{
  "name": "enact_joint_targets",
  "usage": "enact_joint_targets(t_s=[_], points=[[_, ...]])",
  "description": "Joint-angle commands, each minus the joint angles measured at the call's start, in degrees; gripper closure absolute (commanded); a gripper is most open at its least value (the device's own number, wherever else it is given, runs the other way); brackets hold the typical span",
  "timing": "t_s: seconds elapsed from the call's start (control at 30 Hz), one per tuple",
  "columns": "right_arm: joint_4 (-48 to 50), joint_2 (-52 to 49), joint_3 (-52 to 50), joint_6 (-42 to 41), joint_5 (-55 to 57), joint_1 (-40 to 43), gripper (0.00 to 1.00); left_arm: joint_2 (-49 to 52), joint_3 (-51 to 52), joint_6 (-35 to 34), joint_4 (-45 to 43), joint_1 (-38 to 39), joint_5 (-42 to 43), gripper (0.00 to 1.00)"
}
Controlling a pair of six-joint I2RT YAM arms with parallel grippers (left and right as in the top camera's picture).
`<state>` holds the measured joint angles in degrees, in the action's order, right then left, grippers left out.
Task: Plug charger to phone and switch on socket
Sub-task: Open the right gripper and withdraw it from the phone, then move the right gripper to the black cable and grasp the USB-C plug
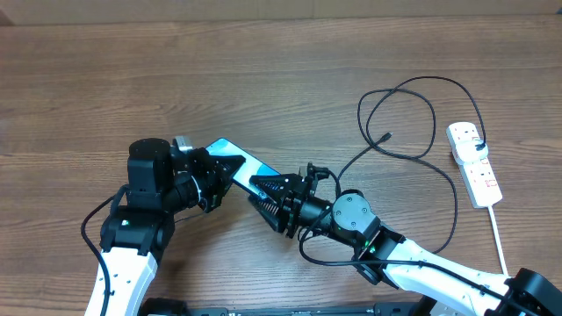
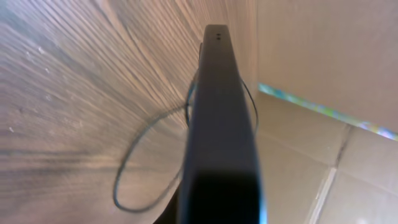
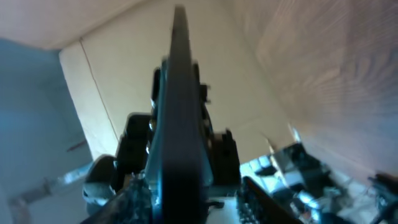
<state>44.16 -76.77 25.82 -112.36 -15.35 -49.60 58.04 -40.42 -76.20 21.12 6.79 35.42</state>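
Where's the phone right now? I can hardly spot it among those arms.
In the overhead view, the phone sits left of centre, held a little tilted between the left gripper and the right gripper, far from the socket at the right.

Free passage over the far-left table (image 1: 132, 61); on the right, perhaps tight, charger (image 1: 387, 137) loops beside socket (image 1: 474, 164).

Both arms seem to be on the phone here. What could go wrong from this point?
1. The left pincer appears clamped on the phone and the right pincer is opening; as the right one releases to fetch the charger, the phone may tilt or slip.
2. The charger runs close past the right arm; moving that arm could snag it, dragging the connector tip or tugging the socket.
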Motion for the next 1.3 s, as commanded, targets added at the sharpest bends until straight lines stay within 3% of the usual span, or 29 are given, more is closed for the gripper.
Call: enact_joint_targets(t_s=[0.0, 0.1, 0.2, 0.27, 0.37, 0.53, 0.67, 0.87, 1.07, 1.27], points=[[-2.99, 0.35, 1.29, 0.15, -4.46, -0.22, 0.34, 0.00, 0.11, 7.32, 1.20, 0.35, -6.32, 0.96], [-11.23, 0.35, 1.29, 1.55, -4.42, -0.17, 0.09, 0.09, 0.11, 12.83, 2.45, 0.35, -9.05, 0.96], [-16.87, 0.35, 1.27, 18.82, -1.16, 0.57, 0.00, 0.15, 0.11, 19.96, 2.56, 0.31, -10.58, 0.96], [-18.58, 0.35, 1.27, 31.52, 0.37, 1.33, 0.00, 0.39, 0.11, 23.47, 2.69, 0.31, -10.32, 0.96], [-20.92, 0.35, 1.29, 39.06, 2.58, 3.32, 0.00, 0.85, 0.11, 26.32, 4.50, 0.33, -10.32, 0.96], [-23.17, 0.70, 1.33, 46.05, 3.28, 8.41, 0.00, 2.34, 0.11, 31.08, 6.47, 0.33, -6.99, 0.96], [-30.62, 2.47, 2.75, 51.95, 3.32, 12.79, 0.00, 4.28, 0.11, 32.09, 6.03, 0.33, -3.26, 0.96], [-52.70, 3.69, 12.02, 57.77, 6.01, 21.11, 0.00, 8.28, 0.11, 33.62, 2.71, 0.33, 3.65, 0.96], [-72.91, 3.69, 23.10, 62.93, 18.73, 25.99, 0.00, 10.16, 0.11, 33.48, -0.81, 0.33, 9.33, 0.96], [-74.27, 3.69, 26.16, 69.37, 23.45, 26.49, 0.00, 10.19, 0.11, 33.33, -3.13, 0.33, 12.72, 0.96]])
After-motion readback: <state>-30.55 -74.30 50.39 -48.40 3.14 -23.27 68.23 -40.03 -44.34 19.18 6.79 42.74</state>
